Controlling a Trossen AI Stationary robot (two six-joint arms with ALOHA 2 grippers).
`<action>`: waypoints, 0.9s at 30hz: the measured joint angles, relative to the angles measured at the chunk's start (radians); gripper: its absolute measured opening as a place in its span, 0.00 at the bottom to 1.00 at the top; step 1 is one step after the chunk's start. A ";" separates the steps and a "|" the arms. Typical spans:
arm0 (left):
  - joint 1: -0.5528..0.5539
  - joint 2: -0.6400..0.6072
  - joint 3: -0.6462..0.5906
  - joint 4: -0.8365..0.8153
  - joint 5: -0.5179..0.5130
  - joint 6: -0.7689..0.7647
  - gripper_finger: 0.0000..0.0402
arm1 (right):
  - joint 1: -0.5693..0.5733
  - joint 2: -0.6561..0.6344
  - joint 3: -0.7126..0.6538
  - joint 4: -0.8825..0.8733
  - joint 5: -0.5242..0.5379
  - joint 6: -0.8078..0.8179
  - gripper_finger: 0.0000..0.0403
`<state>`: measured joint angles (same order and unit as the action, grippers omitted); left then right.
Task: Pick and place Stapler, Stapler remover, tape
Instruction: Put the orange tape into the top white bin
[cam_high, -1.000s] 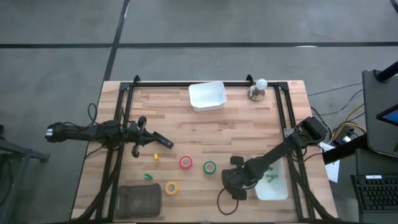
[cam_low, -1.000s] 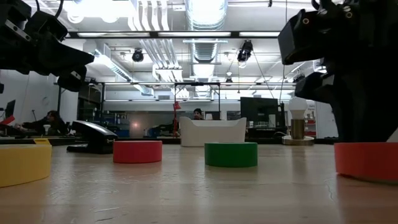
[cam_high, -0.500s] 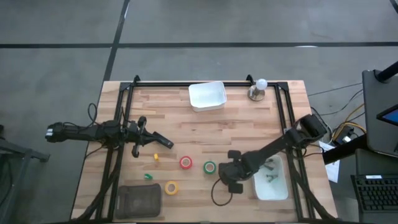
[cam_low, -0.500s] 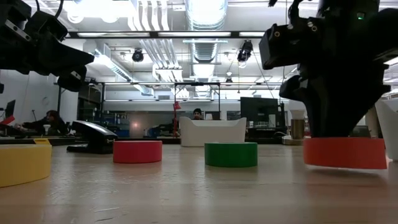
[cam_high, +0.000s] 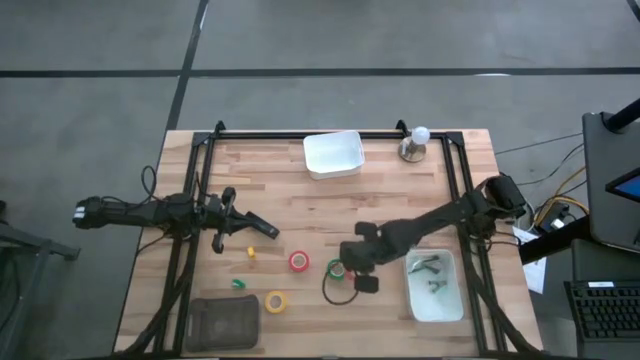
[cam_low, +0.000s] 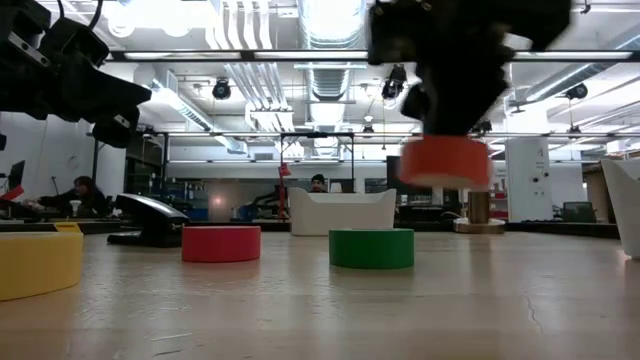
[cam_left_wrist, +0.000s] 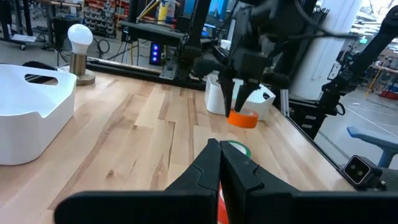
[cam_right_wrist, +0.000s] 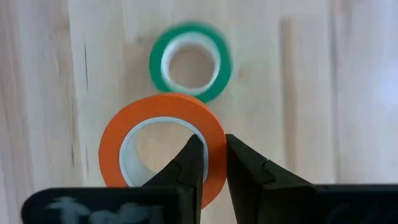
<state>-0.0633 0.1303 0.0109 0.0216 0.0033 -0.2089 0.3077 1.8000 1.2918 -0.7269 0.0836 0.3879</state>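
Note:
My right gripper (cam_right_wrist: 211, 142) is shut on an orange-red tape roll (cam_right_wrist: 155, 118) and hangs over the green tape roll (cam_right_wrist: 189, 61); in the high view it sits at mid-table (cam_high: 352, 262). A second red roll (cam_high: 298, 261) and a yellow roll (cam_high: 275, 300) lie flat on the wood. In the low view a black stapler (cam_low: 150, 220) rests on the table behind the red roll (cam_low: 221, 243). Small yellow (cam_high: 251, 255) and green (cam_high: 238, 284) items lie near the left arm. My left gripper (cam_left_wrist: 219, 163) is shut and hovers at the table's left (cam_high: 265, 231). My right gripper holds the orange-red roll by its ring wall (cam_right_wrist: 214, 146), one finger (cam_right_wrist: 191, 163) inside the open centre and the other (cam_right_wrist: 244, 171) outside. The fingers come from above, pointing down. The roll (cam_low: 447, 162) is lifted clear of the table and hangs level.
A white bin (cam_high: 333, 153) and a light bulb on a stand (cam_high: 415, 143) stand at the far edge. Another white bin (cam_high: 435, 288) with small items sits at the right. A dark tray (cam_high: 225, 322) lies at the near left. A black cable loop (cam_high: 340, 290) hangs under the right arm.
My right gripper has carried the orange-red roll from beside the right white bin toward the table's left and far side. The roll has risen from just above the table to well above it and now hangs over the green roll.

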 joint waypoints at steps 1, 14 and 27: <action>0.000 0.000 0.000 0.000 0.000 0.000 0.02 | -0.009 0.000 0.017 -0.006 0.011 -0.014 0.12; 0.000 0.001 0.000 0.000 0.000 0.000 0.02 | -0.159 0.000 0.171 -0.090 0.104 -0.198 0.12; 0.000 0.001 0.000 0.000 0.000 0.000 0.02 | -0.409 0.000 0.221 -0.066 0.102 -0.298 0.11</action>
<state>-0.0632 0.1314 0.0112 0.0216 0.0032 -0.2089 -0.1009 1.7996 1.5127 -0.7931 0.1856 0.0902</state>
